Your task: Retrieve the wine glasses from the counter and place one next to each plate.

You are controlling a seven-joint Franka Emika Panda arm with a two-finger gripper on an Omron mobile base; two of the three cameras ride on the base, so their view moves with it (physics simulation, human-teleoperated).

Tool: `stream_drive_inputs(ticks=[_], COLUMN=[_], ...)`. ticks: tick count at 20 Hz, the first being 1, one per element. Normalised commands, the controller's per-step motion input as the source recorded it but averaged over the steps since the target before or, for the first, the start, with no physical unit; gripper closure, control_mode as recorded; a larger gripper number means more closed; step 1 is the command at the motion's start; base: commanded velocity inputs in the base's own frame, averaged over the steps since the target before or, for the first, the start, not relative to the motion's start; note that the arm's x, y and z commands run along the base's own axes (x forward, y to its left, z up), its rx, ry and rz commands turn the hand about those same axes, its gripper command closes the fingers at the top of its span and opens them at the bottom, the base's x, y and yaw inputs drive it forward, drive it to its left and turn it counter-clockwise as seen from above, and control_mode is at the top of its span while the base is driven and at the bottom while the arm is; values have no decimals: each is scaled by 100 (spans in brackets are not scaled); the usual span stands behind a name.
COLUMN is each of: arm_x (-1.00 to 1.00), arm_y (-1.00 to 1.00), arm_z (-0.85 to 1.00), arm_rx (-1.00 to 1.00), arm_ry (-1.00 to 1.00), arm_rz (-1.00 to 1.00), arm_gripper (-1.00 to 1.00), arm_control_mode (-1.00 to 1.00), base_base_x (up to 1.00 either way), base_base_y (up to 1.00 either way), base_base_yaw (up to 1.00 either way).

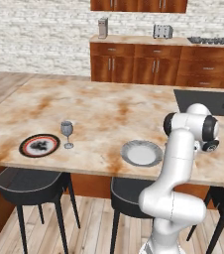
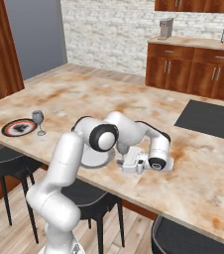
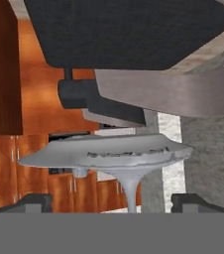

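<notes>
Beside the pale grey-white round plate (image 1: 141,153), spread fingers (image 3: 34,201) flank a fragile, slippery clear stemmed glass (image 3: 129,163); grip its stem.

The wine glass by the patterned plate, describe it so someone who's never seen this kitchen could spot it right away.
On the big marbled counter, look at the near edge toward the left, above the black stool. There a clear wine glass stands upright just right of the red-rimmed plate. It is the upright stemmed thing beside flat plates; the plain plate lies farther right.
</notes>
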Motion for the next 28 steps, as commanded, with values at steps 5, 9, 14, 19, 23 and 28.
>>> stream_drive_inputs(ticks=[5, 9, 14, 19, 23, 28], arm_x=[-7, -25, -27, -76, -71, -61], arm_y=[-39, -12, -4, 0, 0, 18], arm_z=[-2, 7, 25, 68, 82, 97], arm_rx=[0, -4, -3, -1, -5, -15], arm_ry=[0, -4, -6, -19, -18, -17], arm_rz=[0, -10, -23, -5, 0, 0], arm_gripper=[-100, -100, -100, -100, -100, -100], arm_control_mode=[-100, -100, -100, -100, -100, -100], base_base_x=[0, 0, 0, 0, 0, 0], base_base_y=[0, 0, 0, 0, 0, 0], base_base_yaw=[0, 0, 0, 0, 0, 0])
